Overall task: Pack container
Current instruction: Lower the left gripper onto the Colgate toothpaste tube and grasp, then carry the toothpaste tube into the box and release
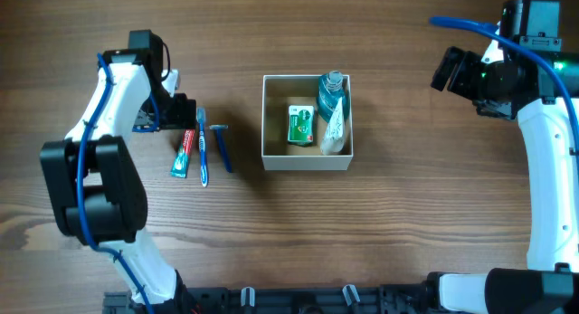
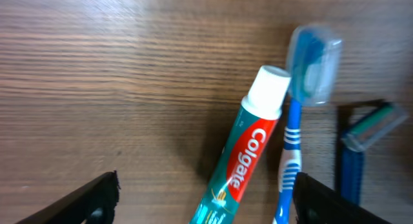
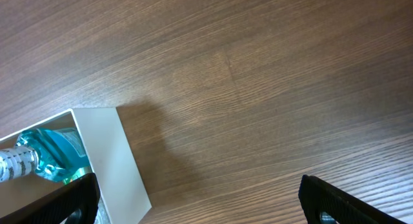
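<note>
The container [image 1: 306, 160], a square white box with a brown inside, sits mid-table. It holds a blue mouthwash bottle [image 1: 332, 90], a green packet [image 1: 300, 125] and a white sachet [image 1: 333, 130]. Left of it lie a Colgate toothpaste tube [image 1: 185, 152], a blue toothbrush [image 1: 203, 147] and a blue razor [image 1: 220, 145]. My left gripper [image 1: 178, 112] is open above the tube's cap end. In the left wrist view the tube [image 2: 248, 150] lies between the open fingers [image 2: 206, 201]. My right gripper [image 1: 450, 70] is open and empty, right of the container.
In the left wrist view the toothbrush [image 2: 292, 143] has a clear cap on its head, with the razor [image 2: 362, 137] to its right. The right wrist view shows the container's white wall [image 3: 116, 162], the mouthwash bottle [image 3: 45, 156] and bare wooden table.
</note>
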### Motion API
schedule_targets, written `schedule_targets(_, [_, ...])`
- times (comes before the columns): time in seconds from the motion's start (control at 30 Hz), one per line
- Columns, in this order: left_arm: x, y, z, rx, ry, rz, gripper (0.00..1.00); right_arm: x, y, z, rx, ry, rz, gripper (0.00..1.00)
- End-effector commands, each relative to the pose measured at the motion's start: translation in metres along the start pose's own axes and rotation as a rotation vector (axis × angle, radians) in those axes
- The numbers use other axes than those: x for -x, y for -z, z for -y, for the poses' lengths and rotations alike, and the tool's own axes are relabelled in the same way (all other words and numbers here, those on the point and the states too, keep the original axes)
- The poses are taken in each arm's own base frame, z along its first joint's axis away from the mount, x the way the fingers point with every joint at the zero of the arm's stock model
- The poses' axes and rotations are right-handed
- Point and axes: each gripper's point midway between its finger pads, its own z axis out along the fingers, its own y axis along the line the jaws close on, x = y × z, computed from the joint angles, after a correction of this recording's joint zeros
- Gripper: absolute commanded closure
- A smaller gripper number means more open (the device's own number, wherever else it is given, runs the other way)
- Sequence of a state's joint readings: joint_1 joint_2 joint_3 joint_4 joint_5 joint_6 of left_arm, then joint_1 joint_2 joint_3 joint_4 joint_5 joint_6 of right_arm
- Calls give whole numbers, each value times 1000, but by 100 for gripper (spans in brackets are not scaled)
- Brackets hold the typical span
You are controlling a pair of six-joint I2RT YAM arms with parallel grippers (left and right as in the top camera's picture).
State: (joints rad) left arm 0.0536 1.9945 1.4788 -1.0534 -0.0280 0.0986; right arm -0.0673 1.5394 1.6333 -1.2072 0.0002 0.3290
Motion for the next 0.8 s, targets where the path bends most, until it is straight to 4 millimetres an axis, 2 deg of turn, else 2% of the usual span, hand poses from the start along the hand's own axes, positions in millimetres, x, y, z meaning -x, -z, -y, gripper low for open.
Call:
schedule_targets(0.0, [-10,-23,17,-88,-116,-64,16,2,-3,0,0,-15,-3,0])
schedule_targets(0.17, [-16,-41,17,-86,-113,-68,16,2,-3,0,0,-15,-3,0])
schedule_targets(0.27, [-19,-53,17,-85,-111,-58,21,2,-3,0,0,-16,-3,0])
schedule_targets(0.33, [-19,-57,17,-84,-92,-50,30,2,-3,0,0,-15,-3,0])
schedule_targets(0.47, [-17,-58,17,-82,-80,-42,65,2,-3,0,0,-15,-3,0])
schedule_targets(0.53, [-17,-58,17,-82,-75,-42,77,2,-3,0,0,-15,-3,0])
schedule_targets(0.6, [-16,-54,17,-81,-57,-34,81,2,-3,0,0,-16,-3,0])
schedule_targets(0.67, [-10,-40,16,-81,-19,-10,83,2,-3,0,0,-16,-3,0])
schedule_targets(0.7, [-7,-30,16,-81,9,2,83,2,-3,0,0,-15,-3,0])
schedule_targets(0.77, [2,5,21,-98,55,43,87,2,-3,0,0,-15,-3,0])
